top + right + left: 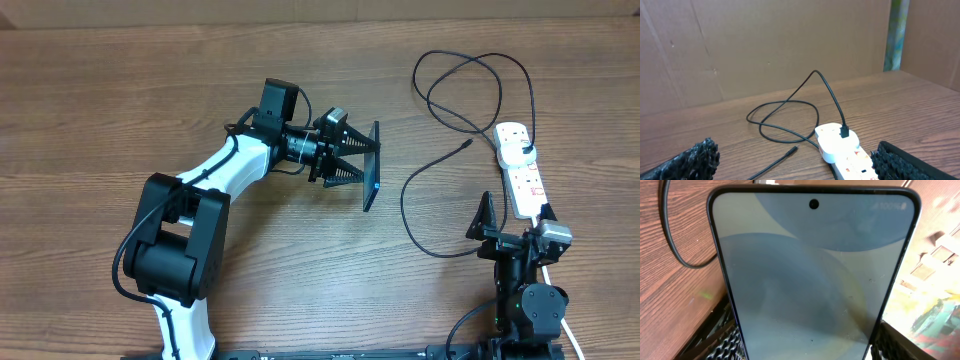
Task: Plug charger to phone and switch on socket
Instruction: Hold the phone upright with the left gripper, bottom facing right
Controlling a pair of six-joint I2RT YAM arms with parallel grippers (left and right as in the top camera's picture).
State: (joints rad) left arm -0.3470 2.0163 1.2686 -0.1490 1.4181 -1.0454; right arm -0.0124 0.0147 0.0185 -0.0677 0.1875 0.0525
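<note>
One phone (372, 168) is held on edge near the table's centre by the left gripper (352, 162), jaws partly apart and clamped on it. One charger (403, 200) loops to the right; its connector tip lies free on the table and its plug head sits in the power strip's far socket (527, 185). The right gripper (516, 222) has its jaws spread wide and holds nothing.

The right claw (799, 166) gapes wide, its fingers (695, 160) at 7 and 5 o'clock. On the table (920, 110), the power strip (855, 165) carries the charger plug (834, 141). Its black cable (785, 104) loops toward 10 o'clock, and the tip (792, 149) lies loose.
</note>
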